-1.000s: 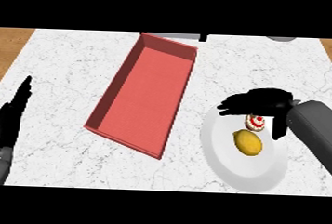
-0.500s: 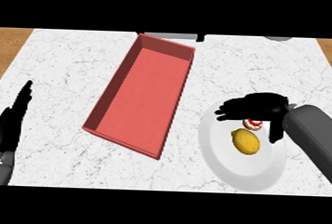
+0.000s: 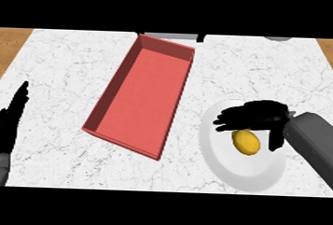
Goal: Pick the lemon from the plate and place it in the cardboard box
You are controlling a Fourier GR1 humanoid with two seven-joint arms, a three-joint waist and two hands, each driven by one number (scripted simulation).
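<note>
Right hand [image 3: 262, 115] has moved in over the lemon [image 3: 246, 142].
Its fingers are spread, not yet clasping; grasp looks imminent. Left hand [image 3: 7, 123] rests open at the left edge.

- One lemon [image 3: 246, 141], at 4 o'clock.
- One white plate [image 3: 246, 177], at 4 o'clock.
- One red open box [image 3: 139, 97], just left of centre.
- Two black hands: left hand [image 3: 9, 125] at 8 o'clock, right hand [image 3: 255, 117] at 3 o'clock.
- Two grey items cut by the far edge: first item [image 3: 172, 36] at 12 o'clock, second item [image 3: 277, 38] at 1 o'clock.
- One marble worktop [image 3: 67, 69].
</note>
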